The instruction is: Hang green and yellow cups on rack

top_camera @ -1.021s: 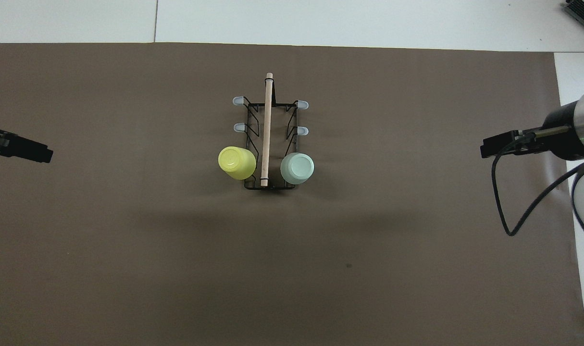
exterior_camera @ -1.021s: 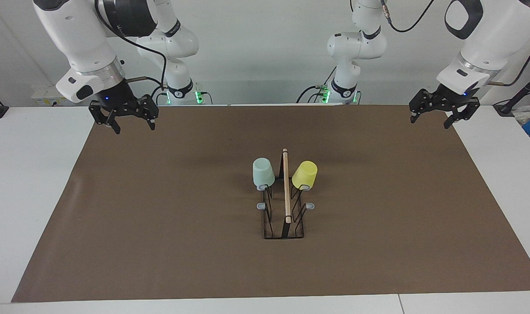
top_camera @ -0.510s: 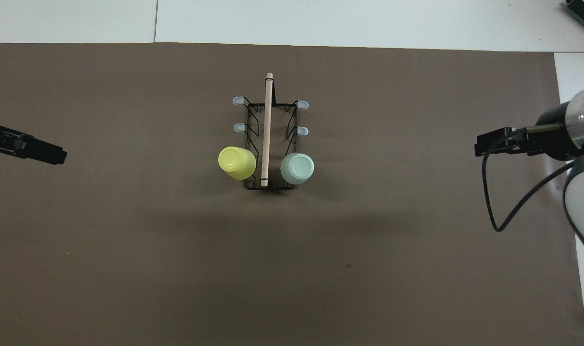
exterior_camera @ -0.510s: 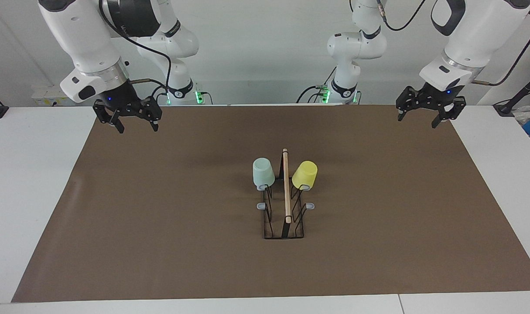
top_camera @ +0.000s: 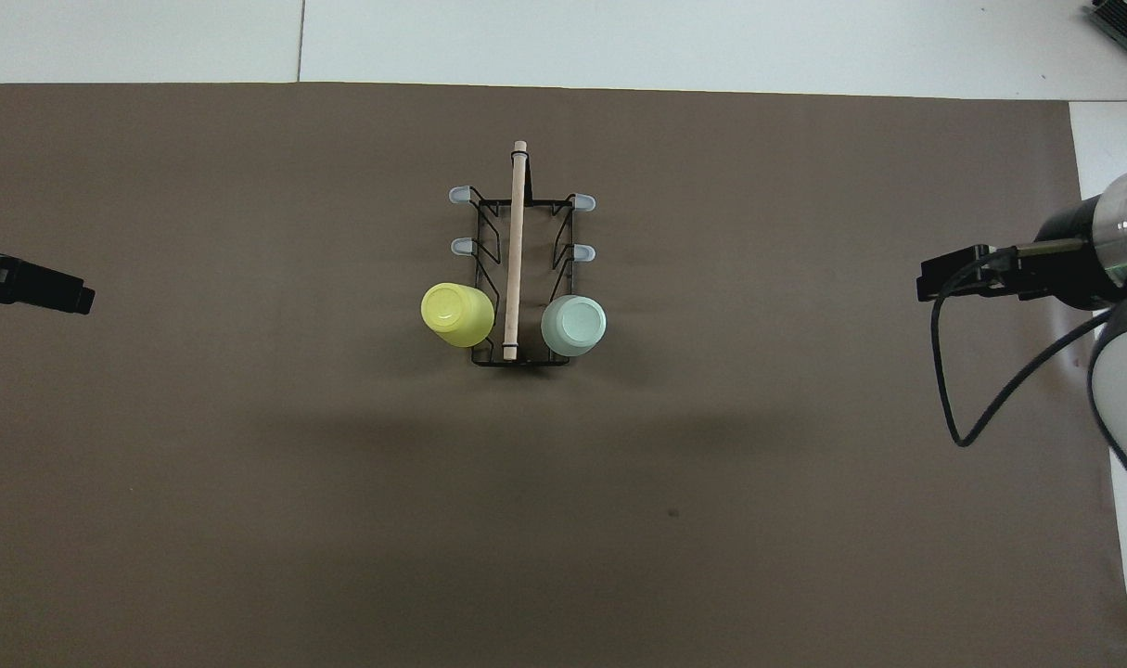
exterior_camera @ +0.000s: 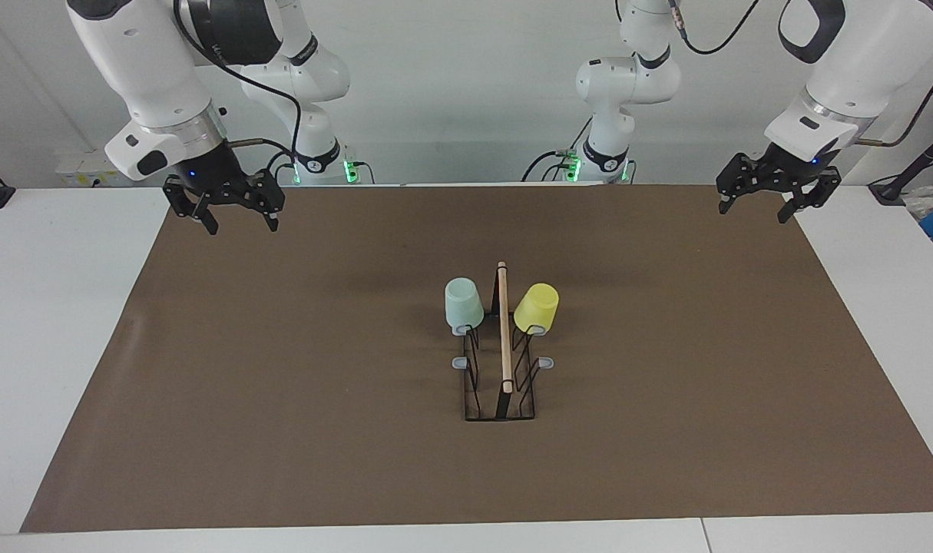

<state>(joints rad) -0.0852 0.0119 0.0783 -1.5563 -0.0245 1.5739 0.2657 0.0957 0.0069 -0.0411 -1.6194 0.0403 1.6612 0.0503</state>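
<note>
A white table (exterior_camera: pixel 67 307) under a brown mat (exterior_camera: pixel 320 346), backed by a seemingly plain pale wall (exterior_camera: pixel 451 77).

I see the rack (exterior_camera: pixel 500 361) at mid-mat (exterior_camera: pixel 282 384). Both cups sit upturned on its prongs nearest the robots: one cup (exterior_camera: pixel 463 306) toward the right arm's end, the other cup (exterior_camera: pixel 536 308) toward the left arm's.

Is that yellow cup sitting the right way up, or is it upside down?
Upside down. The yellow cup hangs mouth-down on a prong of the rack, tilted outward, its closed base facing up in the overhead view.
</note>
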